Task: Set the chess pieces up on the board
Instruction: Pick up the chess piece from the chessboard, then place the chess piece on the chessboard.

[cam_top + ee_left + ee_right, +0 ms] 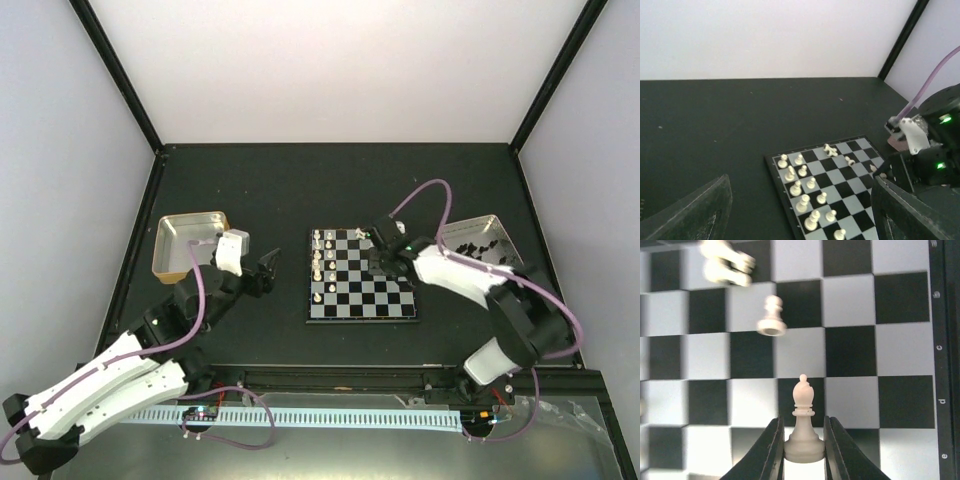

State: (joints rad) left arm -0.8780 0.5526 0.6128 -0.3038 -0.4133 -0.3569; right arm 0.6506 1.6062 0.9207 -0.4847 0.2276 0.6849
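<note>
The board lies mid-table, seen too in the left wrist view and filling the right wrist view. Several cream-white chess pieces stand in two columns along its left side. Two more lie toppled near the far edge, one a pawn. My right gripper is over the board's far right part, shut on the base of a tipped-over white bishop. My left gripper hovers just left of the board, open and holding nothing.
A gold metal tray sits at the left, behind the left arm. A tray with several tiny black pieces sits at the right, partly under the right arm. Dark table rails run along the edges.
</note>
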